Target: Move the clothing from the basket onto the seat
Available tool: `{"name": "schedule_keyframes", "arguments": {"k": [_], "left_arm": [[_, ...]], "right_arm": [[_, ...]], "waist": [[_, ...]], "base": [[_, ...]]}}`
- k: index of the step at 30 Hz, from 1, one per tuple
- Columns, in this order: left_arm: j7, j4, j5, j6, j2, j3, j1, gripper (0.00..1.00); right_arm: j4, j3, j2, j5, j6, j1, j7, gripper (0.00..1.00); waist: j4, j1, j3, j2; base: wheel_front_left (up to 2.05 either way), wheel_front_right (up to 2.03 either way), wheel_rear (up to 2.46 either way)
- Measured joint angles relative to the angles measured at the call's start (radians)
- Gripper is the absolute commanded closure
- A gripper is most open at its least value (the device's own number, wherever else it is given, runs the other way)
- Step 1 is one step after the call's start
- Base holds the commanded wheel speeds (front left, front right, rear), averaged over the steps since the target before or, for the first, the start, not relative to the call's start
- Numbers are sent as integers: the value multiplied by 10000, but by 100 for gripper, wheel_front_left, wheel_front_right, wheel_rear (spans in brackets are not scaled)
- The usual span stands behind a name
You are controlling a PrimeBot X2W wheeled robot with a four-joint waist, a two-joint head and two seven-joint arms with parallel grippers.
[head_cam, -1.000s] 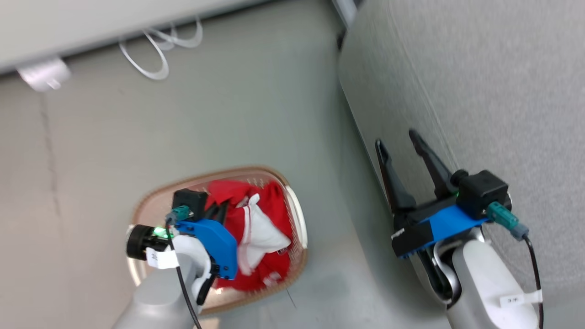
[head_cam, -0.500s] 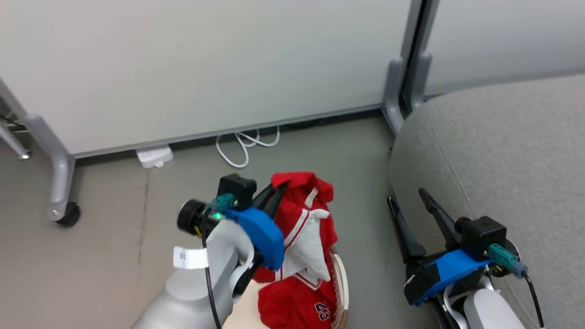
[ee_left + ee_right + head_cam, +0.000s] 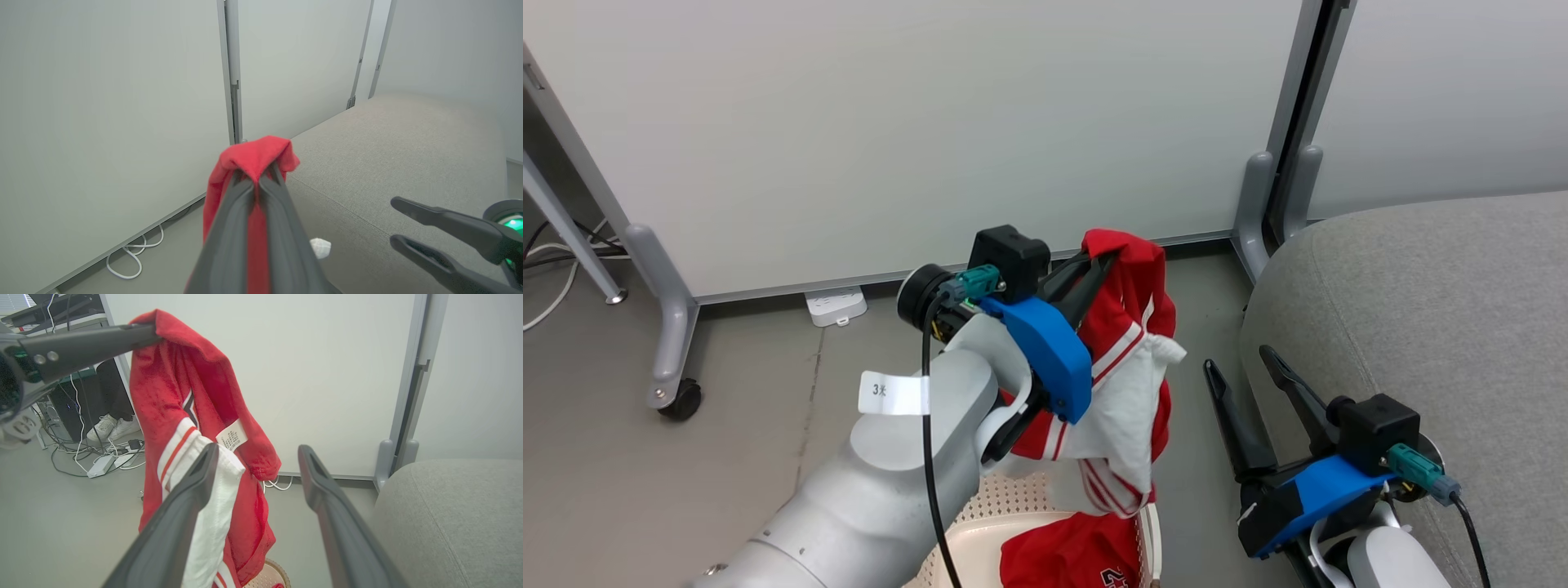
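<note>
Jaws on the left arm point(image 3: 882, 498) are pressed together, their two dark fingers point(image 3: 239, 220) pinching a fold of the red garment point(image 3: 1147, 286) at the very tips. That pale forearm rises from the lower left of the head view, and the wrist with its blue bracket point(image 3: 1049, 355) is angled up and to the right, fingers pointing toward the seat point(image 3: 1421, 310). The garment hangs down from the tips in a long drape, showing its white panel and red-striped trim and, in the right wrist view, a small white care label point(image 3: 232, 439). It hangs over the basket point(image 3: 1013, 500), whose cream perforated wall and brown rim lie at the bottom of the head view. Whether the hem is free of the basket cannot be told. A second red garment point(image 3: 1058, 555) lies inside the basket, with part of a dark number at its lower edge.

Right jaws stand spread wide and hold nothing. Their fingers point(image 3: 1232, 425) point up the head view, just beside the rounded front of the light-grey seat, and the right arm point(image 3: 1388, 563) comes up from the lower right corner. The hanging garment is near them, to their left, apart from both fingers. Behind it all stands a pale partition panel point(image 3: 931, 122) on a grey floor point(image 3: 727, 490).
</note>
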Motion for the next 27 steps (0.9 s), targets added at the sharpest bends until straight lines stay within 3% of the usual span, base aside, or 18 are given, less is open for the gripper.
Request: {"name": "schedule_keyframes", "arguments": {"k": [18,27], "left_arm": [[-278,366,-915,0,-6,-1087,-405,100],[-405,301,-1266,0,-2,-1567,-587,100]], "right_arm": [[-25,439,-2,59,0,-77,105,0],[907,1388,0,46,0,-1437,286,0]], "waist": [[-420,2,175,0],[-364,2,270,0]], "base": [[0,0,0],[0,0,0]]}}
